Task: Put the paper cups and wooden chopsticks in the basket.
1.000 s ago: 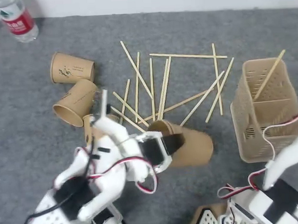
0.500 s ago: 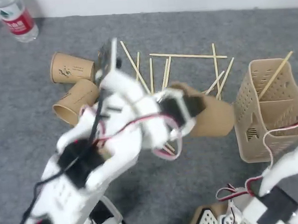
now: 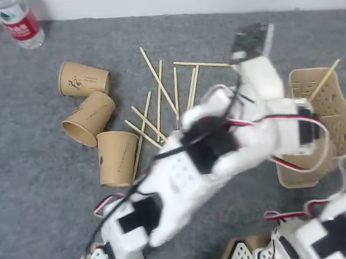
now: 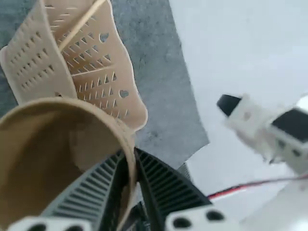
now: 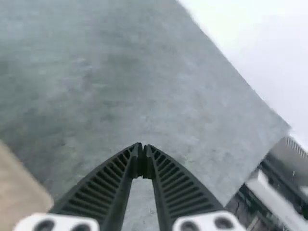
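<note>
My left gripper [image 4: 131, 154] is shut on the rim of a brown paper cup [image 4: 53, 144], one finger inside and one outside. It holds the cup right over the tan perforated basket [image 4: 96, 72]. In the high view the left arm [image 3: 243, 137] stretches across the carpet to the basket [image 3: 334, 106], which holds one chopstick [image 3: 324, 78]. Three more paper cups lie on their sides at the left [image 3: 83, 78], [image 3: 88, 117], [image 3: 117, 157]. Several wooden chopsticks [image 3: 176, 94] are scattered mid-carpet, partly hidden by the arm. My right gripper [image 5: 143, 148] is shut on nothing, above bare grey carpet.
A plastic water bottle [image 3: 17, 20] lies at the far left corner. The right arm's base [image 3: 332, 234] stands at the near right, with red and white cables close to the basket's front. The grey carpet ends at a white floor beyond the basket.
The left arm lifted the cup from the middle of the carpet and swung it right, to over the basket. The right arm rose a little, moved sideways and shut its gripper.
</note>
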